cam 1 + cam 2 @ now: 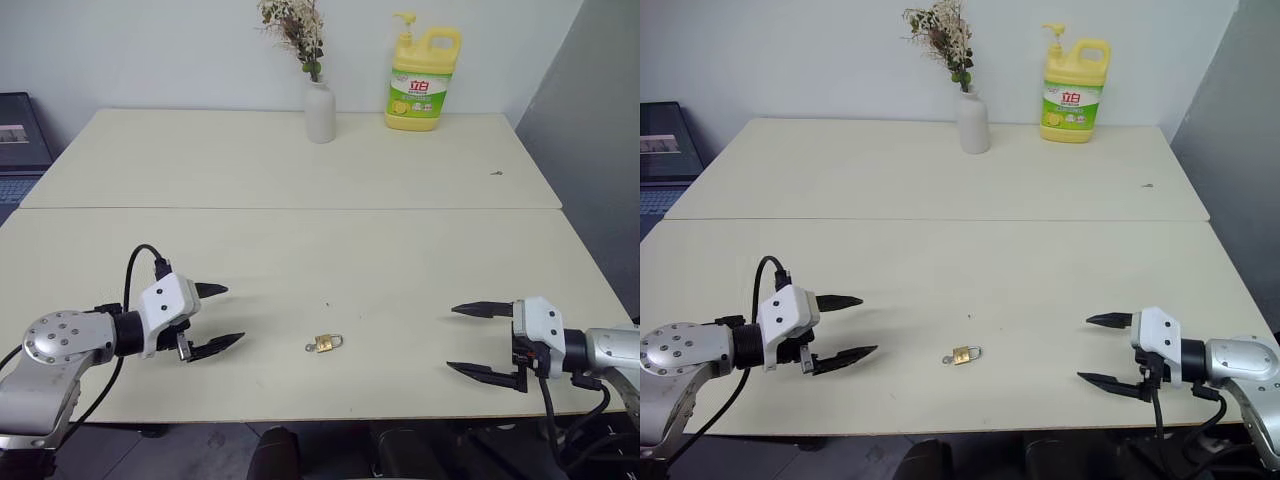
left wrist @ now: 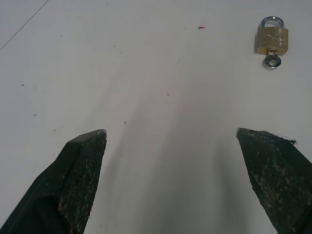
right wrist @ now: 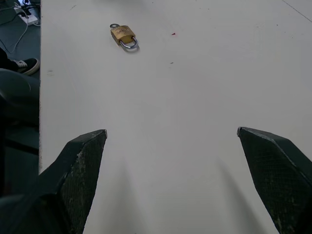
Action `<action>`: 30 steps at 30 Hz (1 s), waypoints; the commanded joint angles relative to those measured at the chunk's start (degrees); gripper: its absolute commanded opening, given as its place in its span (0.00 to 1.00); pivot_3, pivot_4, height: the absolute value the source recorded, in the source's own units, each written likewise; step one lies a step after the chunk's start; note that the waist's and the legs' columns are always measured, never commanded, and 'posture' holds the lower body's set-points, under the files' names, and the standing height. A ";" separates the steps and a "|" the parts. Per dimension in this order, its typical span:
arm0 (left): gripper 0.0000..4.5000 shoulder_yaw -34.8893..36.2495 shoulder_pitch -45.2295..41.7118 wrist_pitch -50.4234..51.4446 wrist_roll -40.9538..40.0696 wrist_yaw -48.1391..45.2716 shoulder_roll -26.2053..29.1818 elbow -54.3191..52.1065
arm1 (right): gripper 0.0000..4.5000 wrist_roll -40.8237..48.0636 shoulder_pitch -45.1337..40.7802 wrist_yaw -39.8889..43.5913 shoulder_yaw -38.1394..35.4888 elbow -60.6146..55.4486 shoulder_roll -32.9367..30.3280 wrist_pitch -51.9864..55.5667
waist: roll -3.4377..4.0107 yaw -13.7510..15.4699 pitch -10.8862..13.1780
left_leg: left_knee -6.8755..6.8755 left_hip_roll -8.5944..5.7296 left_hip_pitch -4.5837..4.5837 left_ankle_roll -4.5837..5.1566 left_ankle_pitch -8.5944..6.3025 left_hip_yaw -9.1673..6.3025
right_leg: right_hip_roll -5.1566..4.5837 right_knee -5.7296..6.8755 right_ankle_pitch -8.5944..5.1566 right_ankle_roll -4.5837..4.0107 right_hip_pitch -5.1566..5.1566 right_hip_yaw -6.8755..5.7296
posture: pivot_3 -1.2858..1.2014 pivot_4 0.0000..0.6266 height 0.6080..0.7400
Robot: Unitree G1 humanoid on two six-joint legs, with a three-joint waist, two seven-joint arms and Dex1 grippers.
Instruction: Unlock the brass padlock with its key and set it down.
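The brass padlock (image 1: 325, 344), the key (image 2: 272, 61) in it, lies on the bench (image 1: 300, 170) between the left gripper (image 1: 214, 318) and right gripper (image 1: 470, 340), both with fingers spread wide, empty.

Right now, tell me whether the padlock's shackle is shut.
Shut: the brass padlock lies flat, both shackle legs in its body, the key in its keyhole.

- Our left end effector (image 1: 214, 318) hangs low over the table's near left, fingers spread wide, nothing between them, pointing inward.
- Our right end effector (image 1: 466, 340) mirrors it at near right, fingers wide apart, empty, pointing inward.
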 commanded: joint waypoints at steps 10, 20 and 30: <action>1.00 0.95 1.91 -3.81 -1.32 -1.21 -0.10 -4.85 | 1.00 -1.55 -2.64 0.60 3.02 0.01 0.61 -1.44 | 0.01 0.01 0.00 | 0.00 0.00 0.00 0.00 0.00 0.00 | 0.00 0.01 0.00 0.00 0.00 0.01 | 0.52 0.24 1.00; 1.00 2.66 4.19 -6.89 -5.06 -8.57 1.92 -3.41 | 1.00 -0.60 -5.83 0.91 4.66 -2.35 0.38 1.06 | 0.01 0.01 0.01 | 0.03 0.01 0.01 0.00 0.00 0.00 | 0.00 0.02 0.00 0.00 0.00 -0.01 | 0.52 0.24 1.00; 1.00 3.60 8.06 -2.20 -7.73 -13.75 6.27 -7.60 | 1.00 -2.92 -12.16 -2.22 12.03 -6.93 2.60 6.78 | 0.01 -0.24 0.01 | 0.02 0.03 0.01 0.00 0.00 0.01 | 0.01 0.02 -0.01 -0.02 -0.02 0.00 | 0.52 0.24 1.00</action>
